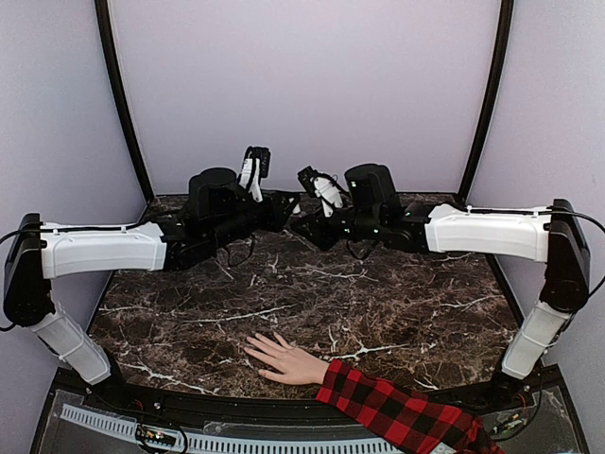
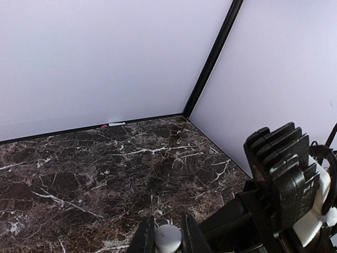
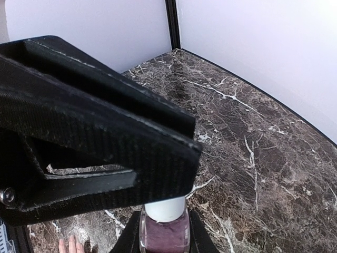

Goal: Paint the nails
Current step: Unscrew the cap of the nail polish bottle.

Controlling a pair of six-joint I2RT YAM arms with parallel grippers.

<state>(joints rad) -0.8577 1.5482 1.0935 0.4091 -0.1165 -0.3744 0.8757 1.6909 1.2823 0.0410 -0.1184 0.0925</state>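
A pale hand [image 1: 284, 360] in a red-and-black plaid sleeve [image 1: 402, 412] lies flat at the table's near edge, fingers spread toward the left. The nails are too small to make out. At the back centre both grippers meet above the table. My right gripper [image 3: 164, 236] is shut on a small bottle of purple polish [image 3: 164, 234]. My left gripper [image 2: 168, 234] is shut on the bottle's white cap [image 2: 168, 238], and its black fingers [image 3: 105, 153] hide most of the cap [image 3: 165, 209] in the right wrist view. The hand's fingertips [image 3: 71, 245] peek in there at the bottom left.
Dark marble table [image 1: 312, 293] stretches between the grippers and the hand. Lilac walls with black corner posts [image 1: 121, 99] enclose the back and sides. The right arm's wrist [image 2: 287, 179] stands close on the right in the left wrist view.
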